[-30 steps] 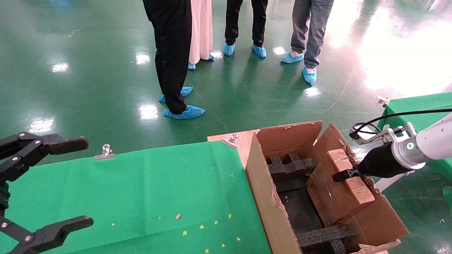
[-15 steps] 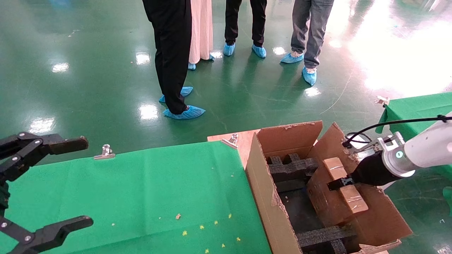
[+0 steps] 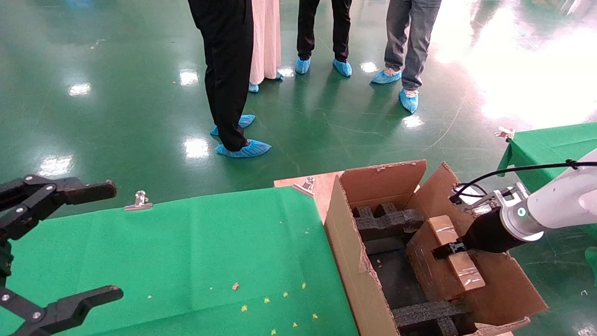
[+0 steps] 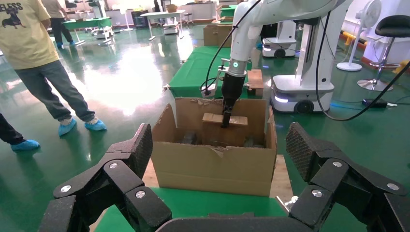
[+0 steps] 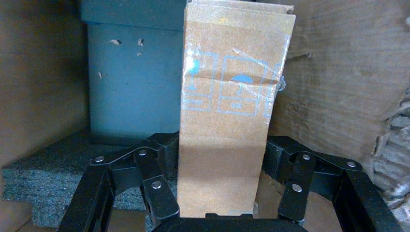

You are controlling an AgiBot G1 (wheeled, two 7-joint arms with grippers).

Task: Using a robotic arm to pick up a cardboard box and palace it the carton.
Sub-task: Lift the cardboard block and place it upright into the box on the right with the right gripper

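Observation:
My right gripper [image 3: 443, 250], on the white robotic arm [image 3: 555, 205], is shut on the small brown cardboard box [image 3: 436, 266]. It holds the box tilted inside the large carton [image 3: 345, 252], among the black foam inserts [image 3: 387, 221]. In the right wrist view the fingers [image 5: 164, 159] clamp both sides of the box [image 5: 227, 121], with foam [image 5: 48, 179] and the carton wall [image 5: 338, 72] behind. My left gripper [image 3: 116, 240] is open and empty over the green table at the far left. The left wrist view shows that gripper [image 4: 220, 145], the carton [image 4: 212, 164] and the box [image 4: 212, 119].
The carton stands on a wooden board [image 3: 322, 186] at the right end of the green cloth table [image 3: 210, 242], which has metal clips [image 3: 139, 200]. Several people [image 3: 228, 70] stand on the glossy green floor beyond. Another green table [image 3: 550, 144] is at the right.
My right arm has moved down and slightly left, lowering the cardboard box deeper into the carton. The left arm has not moved.

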